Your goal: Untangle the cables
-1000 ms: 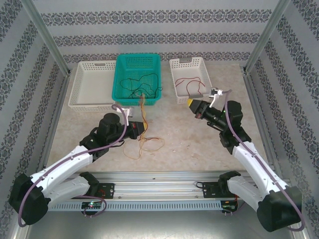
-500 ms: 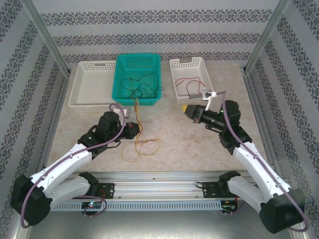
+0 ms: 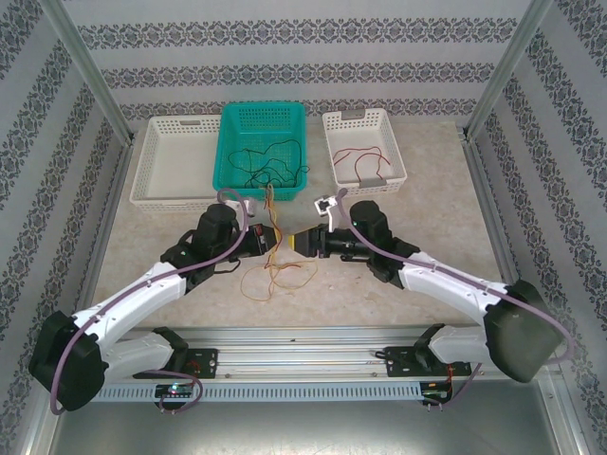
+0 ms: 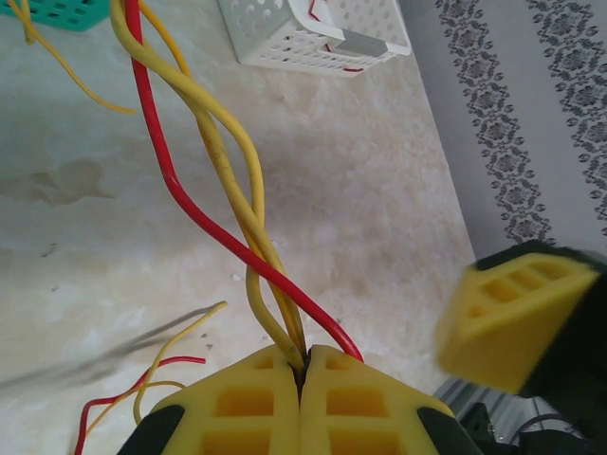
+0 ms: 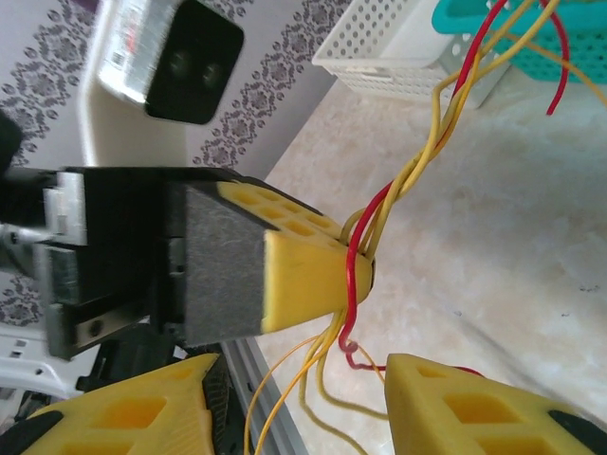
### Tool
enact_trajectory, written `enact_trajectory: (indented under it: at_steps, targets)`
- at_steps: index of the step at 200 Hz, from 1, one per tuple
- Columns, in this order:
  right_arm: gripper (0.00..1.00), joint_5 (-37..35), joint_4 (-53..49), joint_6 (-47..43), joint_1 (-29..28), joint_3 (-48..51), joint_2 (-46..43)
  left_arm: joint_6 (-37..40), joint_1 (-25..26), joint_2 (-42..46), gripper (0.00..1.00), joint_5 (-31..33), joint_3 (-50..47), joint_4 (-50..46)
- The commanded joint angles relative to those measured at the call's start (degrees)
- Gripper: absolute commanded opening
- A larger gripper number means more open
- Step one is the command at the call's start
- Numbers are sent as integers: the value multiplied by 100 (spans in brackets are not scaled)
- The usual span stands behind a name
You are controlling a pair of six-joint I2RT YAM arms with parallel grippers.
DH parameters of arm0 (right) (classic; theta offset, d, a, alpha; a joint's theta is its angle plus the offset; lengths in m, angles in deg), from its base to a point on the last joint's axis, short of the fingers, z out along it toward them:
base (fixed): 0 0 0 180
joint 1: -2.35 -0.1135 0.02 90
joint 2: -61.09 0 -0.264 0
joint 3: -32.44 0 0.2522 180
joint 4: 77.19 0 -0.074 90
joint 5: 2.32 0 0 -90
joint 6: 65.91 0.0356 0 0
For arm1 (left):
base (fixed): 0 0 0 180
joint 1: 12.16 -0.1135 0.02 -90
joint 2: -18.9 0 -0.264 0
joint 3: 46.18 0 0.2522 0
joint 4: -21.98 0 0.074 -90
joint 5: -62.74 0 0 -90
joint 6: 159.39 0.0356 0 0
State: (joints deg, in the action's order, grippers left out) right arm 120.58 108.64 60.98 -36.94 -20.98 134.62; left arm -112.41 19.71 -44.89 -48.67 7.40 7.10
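Beyond the left gripper (image 3: 272, 239) and the right gripper (image 3: 302, 243) stands a back wall (image 3: 303, 57) papered in grey-and-white stripes with bands of damask. A matching wall (image 3: 47, 142) stands far outside the left gripper, and another (image 3: 569, 142) far outside the right. 2 aluminium posts, one (image 3: 90, 71) and the other (image 3: 507, 66), rise at the back corners. Under both grippers lies a beige marbled table top (image 3: 436, 218), evenly lit, with soft shadows. Behind them, at the near edge, a slotted aluminium rail (image 3: 303, 336) runs across, with a plain grey metal sheet (image 3: 303, 427) after it.
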Motion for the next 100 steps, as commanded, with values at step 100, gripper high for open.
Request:
enact_trajectory:
  at_steps: [100]
  targets:
    - [26,-416,730,3,-80,-310,656,-303,187,-63,0,-270,65,700]
